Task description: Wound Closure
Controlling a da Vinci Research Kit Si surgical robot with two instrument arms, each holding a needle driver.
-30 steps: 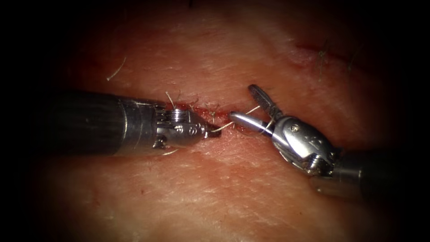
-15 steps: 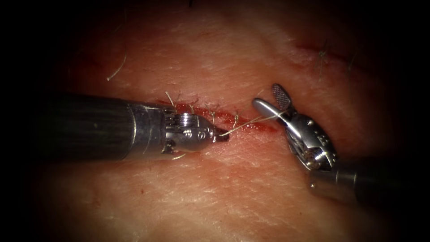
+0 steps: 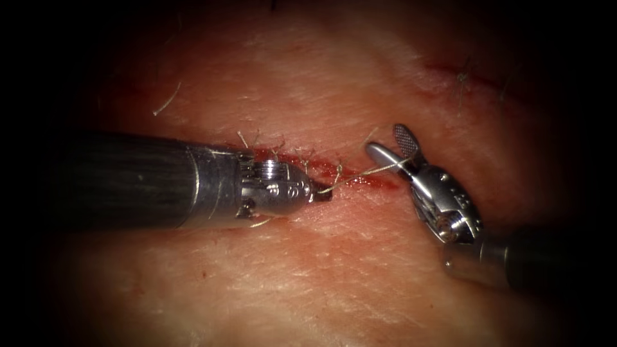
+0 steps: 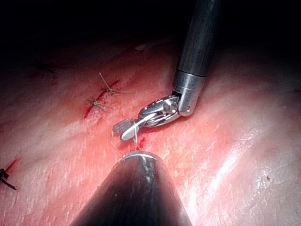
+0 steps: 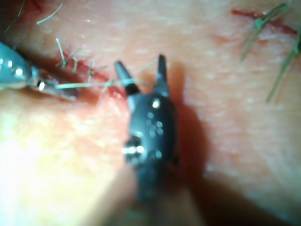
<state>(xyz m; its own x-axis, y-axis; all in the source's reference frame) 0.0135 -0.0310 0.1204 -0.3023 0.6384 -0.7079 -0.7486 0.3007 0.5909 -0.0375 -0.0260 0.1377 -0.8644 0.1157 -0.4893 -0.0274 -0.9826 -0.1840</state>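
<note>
At the near end of the cut [image 3: 334, 172], the left gripper [image 3: 321, 192] lies low on the tissue [image 3: 308, 270] with its jaws clenched on the thread [image 3: 360, 173], which runs taut from its tip across the red line to the right gripper [image 3: 393, 142]. That gripper sits just right of the cut, jaws spread apart and grasping nothing, with the strand passing through the fork between them; the right wrist view shows the same, the thread [image 5: 94, 84] crossing the gap of the parted gripper [image 5: 141, 70].

A second ago the right gripper stood much closer in, over the cut, its lower jaw almost meeting the left tip. It has since drawn back to the right and the left gripper has eased forward slightly, so the visible length of thread between them has grown and straightened. In the last half second almost nothing has moved. I judge the strand is being held stretched for the right tool, though the pictures do not say for what.

No needle can be made out. Around them, short cut ends of thread [image 3: 276, 153] stand up along the cut, and red fluid [image 3: 373, 182] pools at its right end. In the left wrist view two tied stitches [image 4: 101, 96] lie farther along. The left shaft covers the cut's left portion.
</note>
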